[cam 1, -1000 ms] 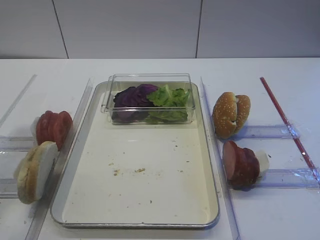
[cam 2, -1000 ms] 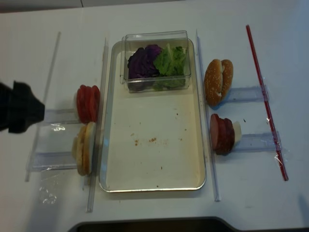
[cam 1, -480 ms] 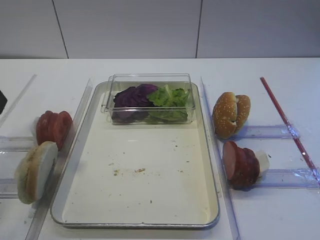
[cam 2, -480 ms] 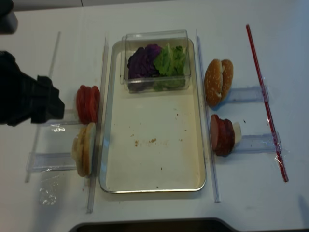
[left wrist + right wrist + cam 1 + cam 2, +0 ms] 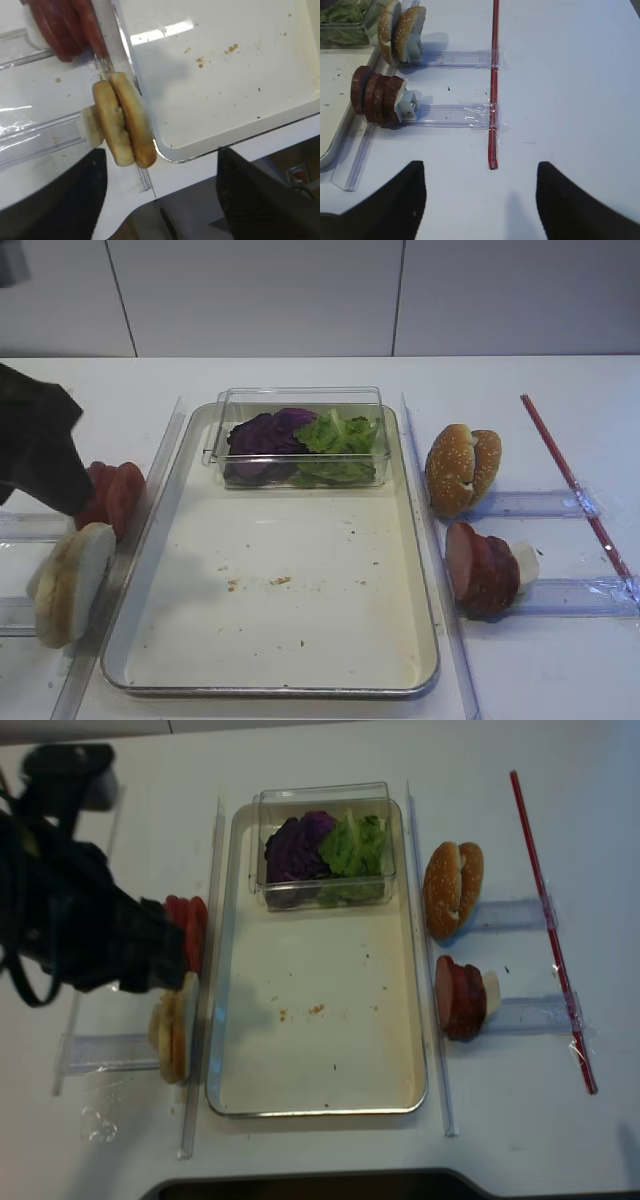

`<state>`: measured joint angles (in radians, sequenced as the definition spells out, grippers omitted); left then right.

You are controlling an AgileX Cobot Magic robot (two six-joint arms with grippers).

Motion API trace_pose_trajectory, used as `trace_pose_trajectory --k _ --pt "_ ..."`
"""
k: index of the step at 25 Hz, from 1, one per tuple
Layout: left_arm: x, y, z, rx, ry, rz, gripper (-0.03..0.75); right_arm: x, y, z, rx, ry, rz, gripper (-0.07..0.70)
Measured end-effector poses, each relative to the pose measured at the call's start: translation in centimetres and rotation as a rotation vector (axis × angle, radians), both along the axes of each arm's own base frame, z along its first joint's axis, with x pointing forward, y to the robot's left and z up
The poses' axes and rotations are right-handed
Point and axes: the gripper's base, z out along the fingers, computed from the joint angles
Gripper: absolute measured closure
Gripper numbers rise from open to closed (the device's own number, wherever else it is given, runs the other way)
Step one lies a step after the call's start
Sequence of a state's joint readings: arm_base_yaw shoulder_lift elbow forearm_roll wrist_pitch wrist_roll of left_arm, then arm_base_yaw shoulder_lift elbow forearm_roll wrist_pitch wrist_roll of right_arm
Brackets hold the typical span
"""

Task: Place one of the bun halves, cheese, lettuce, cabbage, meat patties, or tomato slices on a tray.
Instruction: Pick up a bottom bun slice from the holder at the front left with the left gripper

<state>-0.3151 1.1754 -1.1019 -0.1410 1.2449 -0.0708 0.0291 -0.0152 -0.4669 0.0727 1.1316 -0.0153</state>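
left gripper [image 5: 160,200] fingertips cut off by frame bottom in wrist view; arm hides part of tomato slices [image 5: 190,925]; right gripper [image 5: 480,200] tips cropped too.

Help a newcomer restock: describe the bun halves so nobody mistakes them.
Start at the silver tray. Just off its near-left corner, the bun halves stand on edge below the tomato slices. Unlike the sesame-topped buns opposite, they are seedless, with white faces.
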Motion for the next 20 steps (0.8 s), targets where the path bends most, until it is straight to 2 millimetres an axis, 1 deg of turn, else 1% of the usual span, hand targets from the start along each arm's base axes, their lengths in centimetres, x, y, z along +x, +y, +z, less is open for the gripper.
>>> trace_pose_trajectory --k 3,7,11,15,20 --pt "0.5 -1.6 -1.2 0.06 0.04 -0.029 0.245 0.0 0.0 0.0 -0.001 0.0 0.001 0.124" --pt "1.3 -3.1 -2.7 0.117 0.091 -0.027 0.246 0.0 0.0 0.0 -0.001 0.0 0.001 0.124" --pt "2.1 -3.6 -3.9 0.145 0.128 -0.006 0.253 0.0 0.0 0.0 -0.003 0.0 0.002 0.124" --pt "2.6 -3.7 -4.6 0.167 0.15 0.007 0.279 0.0 0.0 0.0 -0.003 0.0 0.002 0.124" --pt "3.1 -4.0 -5.4 0.179 0.174 0.006 0.287 0.0 0.0 0.0 -0.003 -0.002 0.002 0.124"
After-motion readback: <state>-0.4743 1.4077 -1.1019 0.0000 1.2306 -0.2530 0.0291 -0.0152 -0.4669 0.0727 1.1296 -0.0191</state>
